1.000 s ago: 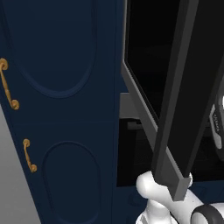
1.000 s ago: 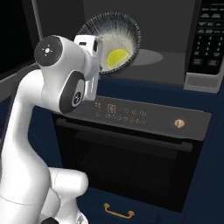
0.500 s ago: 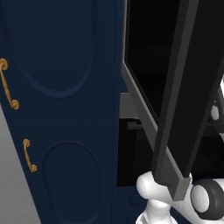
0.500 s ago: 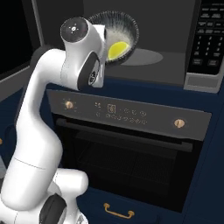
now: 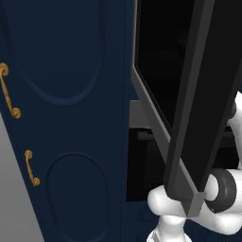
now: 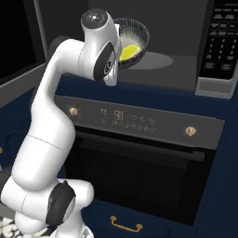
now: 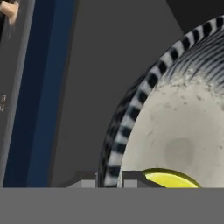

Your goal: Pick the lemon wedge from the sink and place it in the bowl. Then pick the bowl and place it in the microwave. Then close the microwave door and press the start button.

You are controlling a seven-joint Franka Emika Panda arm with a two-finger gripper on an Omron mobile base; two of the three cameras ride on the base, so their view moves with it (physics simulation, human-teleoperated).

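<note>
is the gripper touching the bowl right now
Touching. In the hand view the gripper is shut on the bowl rim, one fingertip on each side, lemon wedge inside.

A kitchen: built-in oven [image 6: 139, 153] under a microwave [image 6: 204, 46] (navy cabinets [image 5: 61, 118] around).

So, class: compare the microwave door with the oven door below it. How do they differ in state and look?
The microwave door stands swung open with a silver-grey frame; the oven door is shut. The oven door shows racks through its glass; the microwave door's panel looks plain black. Both are dark glass.
</note>
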